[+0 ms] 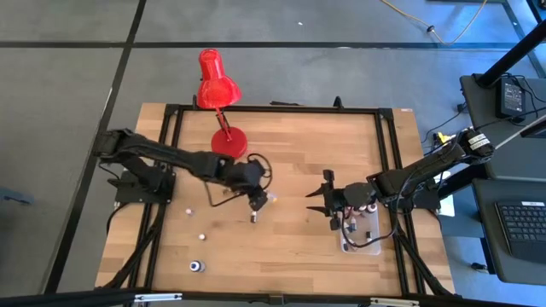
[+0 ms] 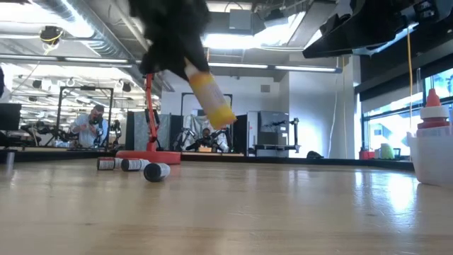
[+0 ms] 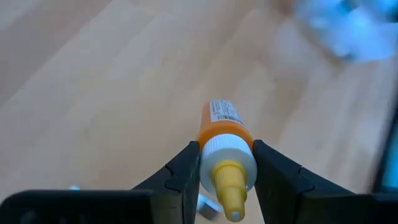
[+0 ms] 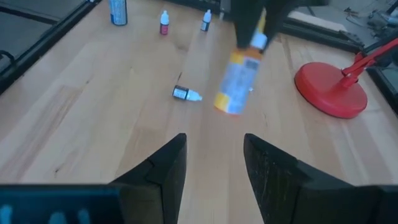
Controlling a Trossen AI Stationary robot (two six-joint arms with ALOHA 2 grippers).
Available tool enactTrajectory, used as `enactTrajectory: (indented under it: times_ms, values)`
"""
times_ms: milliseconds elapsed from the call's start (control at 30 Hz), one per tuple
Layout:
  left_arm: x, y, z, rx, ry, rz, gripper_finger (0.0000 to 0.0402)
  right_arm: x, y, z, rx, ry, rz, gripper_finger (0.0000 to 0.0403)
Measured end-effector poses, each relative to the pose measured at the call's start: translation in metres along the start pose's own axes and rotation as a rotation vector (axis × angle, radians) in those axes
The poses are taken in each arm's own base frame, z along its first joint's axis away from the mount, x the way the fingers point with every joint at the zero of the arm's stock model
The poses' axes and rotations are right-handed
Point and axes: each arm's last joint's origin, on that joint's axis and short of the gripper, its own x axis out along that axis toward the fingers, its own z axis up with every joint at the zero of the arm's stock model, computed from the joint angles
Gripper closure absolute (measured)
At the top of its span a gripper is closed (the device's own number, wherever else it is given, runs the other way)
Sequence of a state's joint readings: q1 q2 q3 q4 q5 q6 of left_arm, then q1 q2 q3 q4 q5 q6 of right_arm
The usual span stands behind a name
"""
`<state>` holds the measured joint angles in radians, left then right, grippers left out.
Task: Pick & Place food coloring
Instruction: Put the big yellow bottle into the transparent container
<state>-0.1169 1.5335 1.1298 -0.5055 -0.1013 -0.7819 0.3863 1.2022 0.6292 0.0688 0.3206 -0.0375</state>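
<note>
The wooden desk [image 1: 290,153] carries a red lamp's base [image 1: 229,142], a clear tub [image 1: 363,234] and a few scattered small bottles [image 4: 186,94].

Open bare tabletop [image 1: 299,234] between both arms — red lamp base [image 1: 229,142] and scattered bottles [image 4: 186,94] at its edges.

Orange bottle, red lamp, pale wooden bench

The held food coloring bottle [image 3: 225,134] has an orange body, a white collar, a yellow dropper tip and a white barcode label. The left gripper [image 3: 225,177] clamping it is black. The desk lamp [image 1: 217,85] is bright red from shade to base. The bench [image 1: 290,239] is light wood in plank stripes, framed in black.
</note>
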Motion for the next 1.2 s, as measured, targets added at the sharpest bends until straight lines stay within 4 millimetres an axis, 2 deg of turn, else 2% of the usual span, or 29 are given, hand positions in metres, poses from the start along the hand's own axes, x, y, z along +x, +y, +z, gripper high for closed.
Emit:
enactTrajectory:
  times_ms: [267, 500, 700, 867, 1033, 1200]
  values:
    - [0.036, -0.017, 0.031, 0.142, 0.148, 0.106, 0.0285, 0.0, 0.0, -0.003, 0.005, 0.025, 0.001, 0.024]
    - [0.066, -0.039, 0.054, 0.237, 0.178, 0.133, 0.0285, -0.002, 0.0, -0.018, 0.03, 0.184, -0.002, 0.024]
    - [0.085, -0.052, 0.066, 0.26, 0.219, 0.115, 0.0285, -0.002, 0.0, -0.021, 0.041, 0.213, -0.004, 0.024]
    - [0.102, -0.053, 0.07, 0.255, 0.274, 0.087, 0.0285, -0.002, 0.0, -0.021, 0.041, 0.212, -0.004, 0.024]
    - [0.107, -0.05, 0.069, 0.253, 0.302, 0.101, 0.0284, -0.002, 0.0, -0.021, 0.041, 0.213, -0.004, 0.024]
    - [0.105, -0.051, 0.07, 0.254, 0.292, 0.094, 0.0239, -0.002, 0.0, -0.022, 0.039, 0.216, -0.004, 0.024]
